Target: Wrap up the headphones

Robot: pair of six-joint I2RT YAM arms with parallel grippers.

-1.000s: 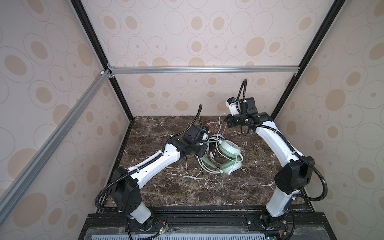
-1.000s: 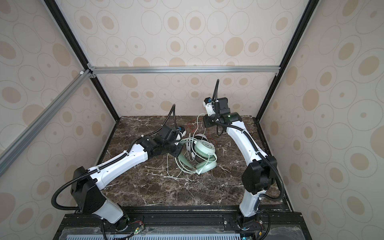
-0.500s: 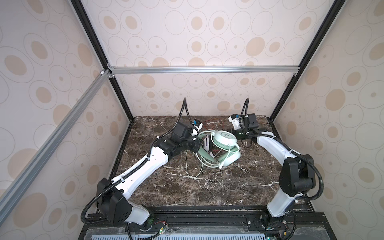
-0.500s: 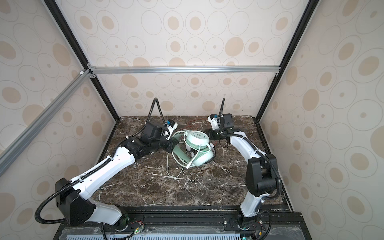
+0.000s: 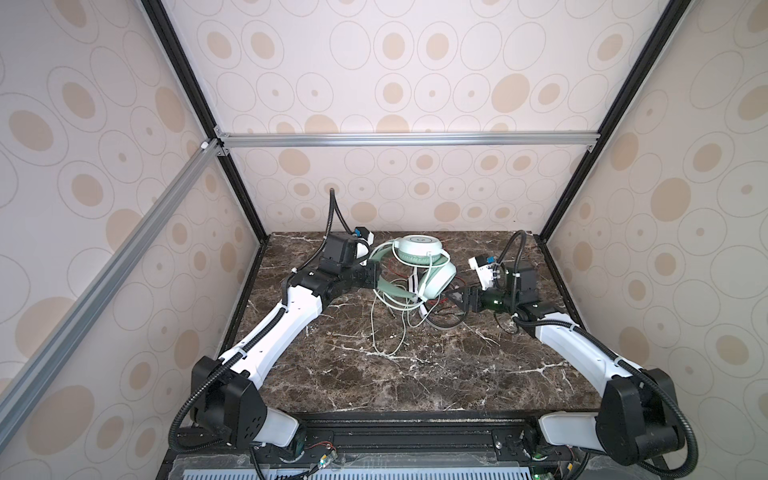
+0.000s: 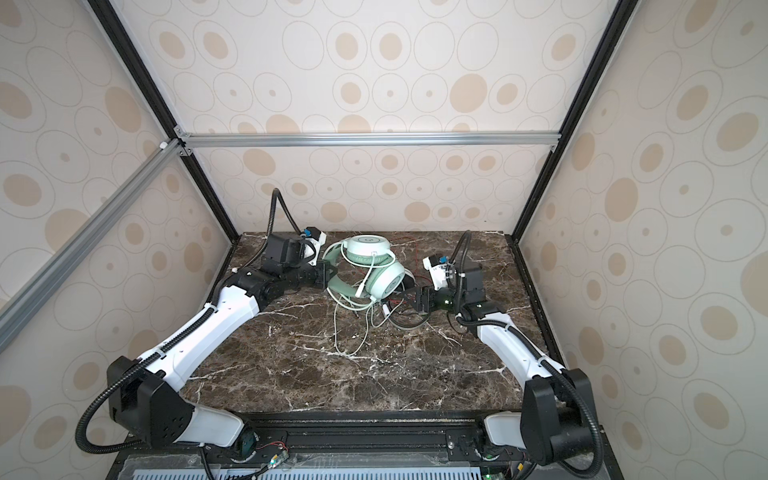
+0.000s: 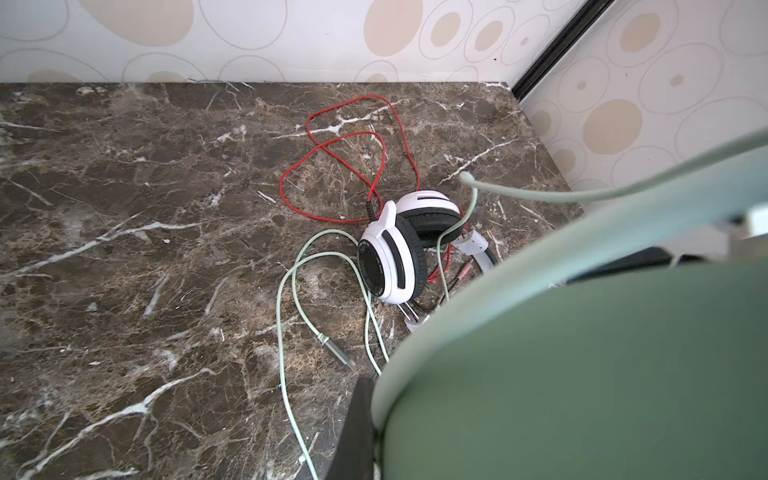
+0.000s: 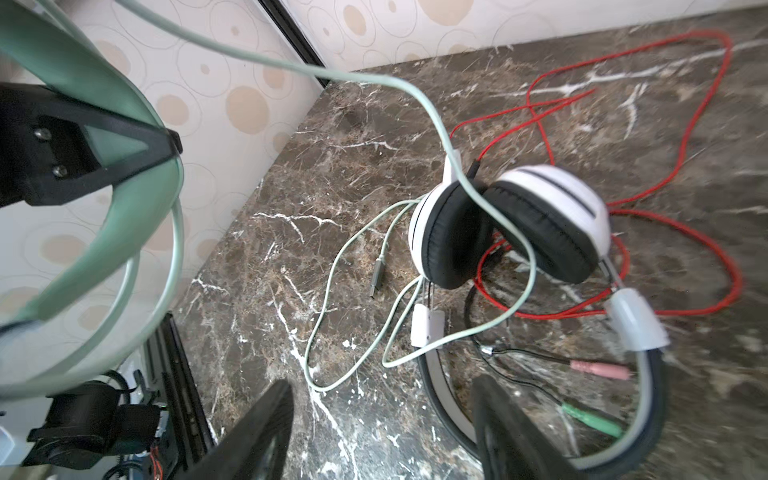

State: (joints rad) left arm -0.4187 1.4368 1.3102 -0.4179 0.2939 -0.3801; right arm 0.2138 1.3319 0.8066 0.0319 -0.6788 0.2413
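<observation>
The mint-green headphones hang above the marble table, and my left gripper is shut on their headband. In the left wrist view one black finger shows beside that band. Their pale green cable trails down to the table and drapes over the white-and-black headphones, which lie beneath, mostly hidden in both top views. A thin red cable loops behind them. My right gripper is open well above the table, holding nothing, its fingers on either side of the white headset's band.
Pink and green jack plugs lie by the white headset's band. The pale cable's metal plug rests on the table. Patterned walls close in the back and sides, with a black post at the back right corner.
My left gripper has carried the mint-green headphones up and back to the left. My right gripper has come down from high at the back and has opened.
</observation>
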